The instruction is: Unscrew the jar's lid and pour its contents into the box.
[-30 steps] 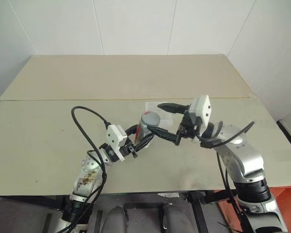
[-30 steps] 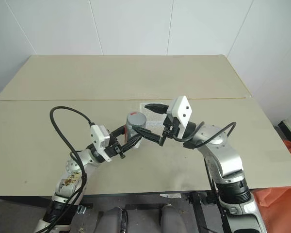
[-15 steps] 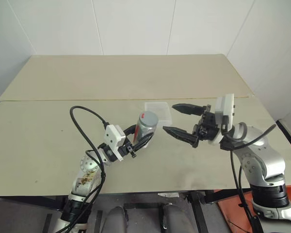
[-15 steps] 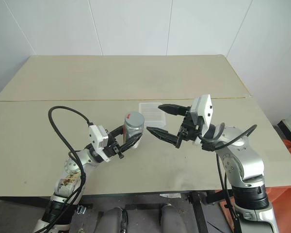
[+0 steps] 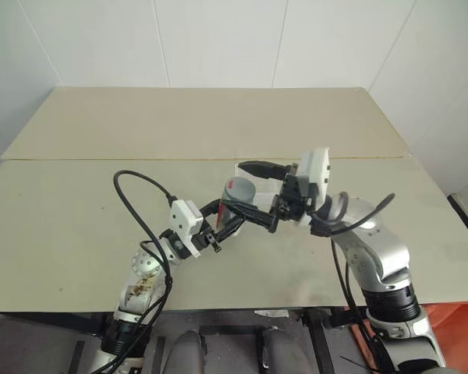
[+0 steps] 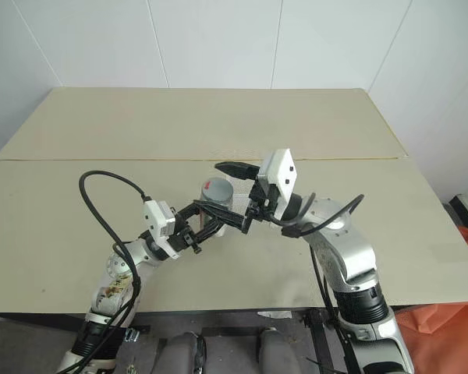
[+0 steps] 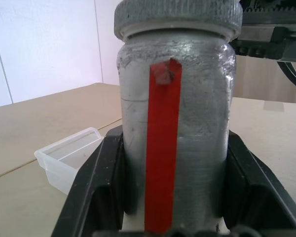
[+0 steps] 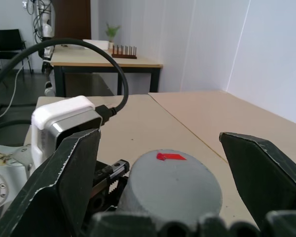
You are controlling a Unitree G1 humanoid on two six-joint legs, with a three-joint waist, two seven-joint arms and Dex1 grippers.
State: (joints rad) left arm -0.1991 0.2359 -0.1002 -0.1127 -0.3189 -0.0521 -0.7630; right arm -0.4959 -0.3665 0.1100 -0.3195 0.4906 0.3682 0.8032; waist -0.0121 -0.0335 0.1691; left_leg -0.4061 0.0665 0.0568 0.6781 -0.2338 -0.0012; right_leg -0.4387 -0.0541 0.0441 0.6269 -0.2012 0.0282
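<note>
We see the left gripper [image 7: 170, 197] clamped on the jar [image 7: 175, 123], its lid [image 8: 173, 180] between the right gripper's [image 5: 249, 191] wide-open, empty fingers.

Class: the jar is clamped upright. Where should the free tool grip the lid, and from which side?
Grip the lid by its ribbed rim, fingers on opposite sides, coming from the right: it sits flat atop the upright jar, whose body the left tool covers.

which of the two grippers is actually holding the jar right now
The left gripper: its fingers are shut on the jar at the sides. The right gripper has its fingers spread wide on either side of the lid, not clamping it.
</note>
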